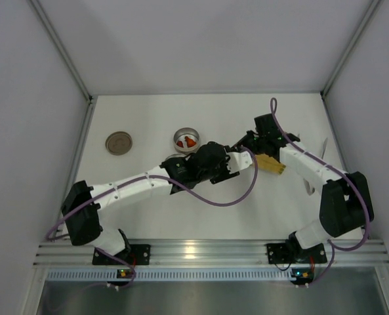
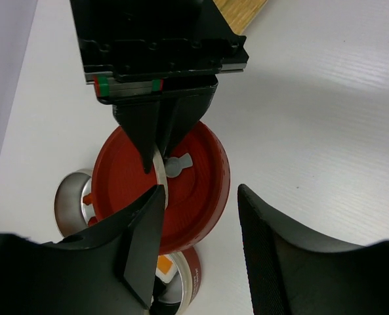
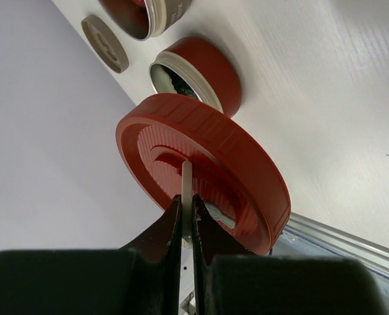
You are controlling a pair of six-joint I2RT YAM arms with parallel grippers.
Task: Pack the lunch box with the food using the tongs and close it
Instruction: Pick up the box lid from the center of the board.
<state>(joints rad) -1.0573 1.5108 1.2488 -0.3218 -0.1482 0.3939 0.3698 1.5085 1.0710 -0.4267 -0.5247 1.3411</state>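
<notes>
My right gripper point(image 3: 187, 210) is shut on the pale upright handle of the lunch box's red round lid point(image 3: 207, 157) and holds the lid tilted above the table. My left gripper point(image 2: 197, 243) is open; one finger overlaps the lid point(image 2: 181, 190) and the other stands clear to its right. Under the lid sits a red lunch box tier point(image 2: 187, 275) with an orange-topped piece of food point(image 2: 164, 266) in it. A steel tier point(image 1: 186, 139) holds red food. The tongs point(image 1: 324, 147) lie at the far right, partly hidden under my right arm.
A grey round lid point(image 1: 119, 142) lies on the table at the left. The yellow woven tray point(image 1: 271, 164) sits beneath my right forearm. Side walls point(image 1: 50, 131) close in the white table on three sides. Purple cables loop off both arms.
</notes>
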